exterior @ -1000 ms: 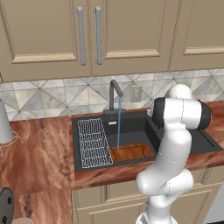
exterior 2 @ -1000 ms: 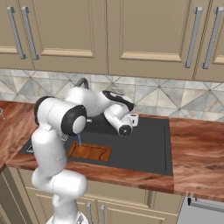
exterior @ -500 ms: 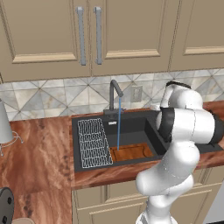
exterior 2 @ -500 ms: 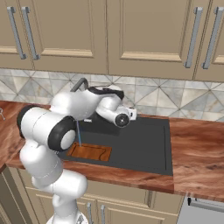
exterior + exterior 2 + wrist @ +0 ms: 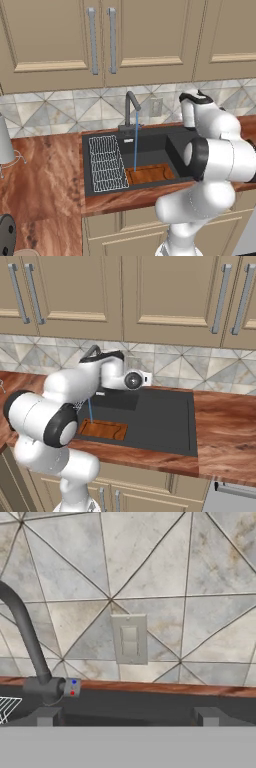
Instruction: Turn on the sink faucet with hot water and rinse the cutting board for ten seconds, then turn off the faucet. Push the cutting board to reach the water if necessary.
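Cutting board [image 5: 150,174], flat reddish wood with paler rim, at front edge of matte black sink [image 5: 172,142], under thin blue water [image 5: 135,147] from slim curved faucet [image 5: 130,107]. Gripper [image 5: 127,717] fingers apart, holding nothing.

Reddish-brown wood-grain tabletop [image 5: 45,175] runs along the tiled wall, black sink [image 5: 172,136] set into it. Inside the sink, white wire rack [image 5: 106,162] on the left half, cutting board [image 5: 150,174] flat on the basin floor at about 3 o'clock of the rack, just beside it. White object [image 5: 5,142] stands on the tabletop at 9 o'clock, well apart from the sink. Faucet [image 5: 131,107] mounted at the sink's back rim, 12 o'clock.
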{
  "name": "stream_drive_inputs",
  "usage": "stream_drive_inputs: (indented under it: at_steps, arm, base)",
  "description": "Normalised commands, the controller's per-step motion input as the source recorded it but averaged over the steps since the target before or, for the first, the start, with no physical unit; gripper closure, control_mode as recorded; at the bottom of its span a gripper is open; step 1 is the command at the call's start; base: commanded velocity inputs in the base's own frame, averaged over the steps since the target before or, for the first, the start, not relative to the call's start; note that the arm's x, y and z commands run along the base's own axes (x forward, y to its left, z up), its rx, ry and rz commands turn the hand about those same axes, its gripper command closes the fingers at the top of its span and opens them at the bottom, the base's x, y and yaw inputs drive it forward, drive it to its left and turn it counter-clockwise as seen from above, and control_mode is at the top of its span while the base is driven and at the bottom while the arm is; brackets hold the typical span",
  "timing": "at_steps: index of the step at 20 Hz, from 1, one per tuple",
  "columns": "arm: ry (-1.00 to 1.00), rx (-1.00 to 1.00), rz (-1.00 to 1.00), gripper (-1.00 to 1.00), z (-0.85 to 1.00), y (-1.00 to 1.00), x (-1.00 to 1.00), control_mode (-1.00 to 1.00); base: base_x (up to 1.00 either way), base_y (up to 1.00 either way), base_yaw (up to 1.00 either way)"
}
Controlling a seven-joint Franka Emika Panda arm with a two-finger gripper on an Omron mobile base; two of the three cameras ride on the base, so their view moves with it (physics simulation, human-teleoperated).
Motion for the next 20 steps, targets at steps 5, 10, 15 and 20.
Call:
stream_drive_inputs:
  at_steps: [5, 10, 15, 20]
  arm:
    - [0.07, 0.0, 0.0, -1.0, 0.35, 0.18, -0.16, -1.0]
    - [0.08, 0.0, 0.0, -1.0, 0.3, 0.13, -0.3, -1.0]
    - [0.09, 0.0, 0.0, -1.0, 0.07, 0.15, -0.31, -1.0]
    - [0.07, 0.0, 0.0, -1.0, 0.0, 0.18, -0.31, -1.0]
  base:
    - [0.0, 0.0, 0.0]
    - [0.0, 0.0, 0.0]
    - [0.0, 0.0, 0.0]
    - [0.0, 0.0, 0.0]
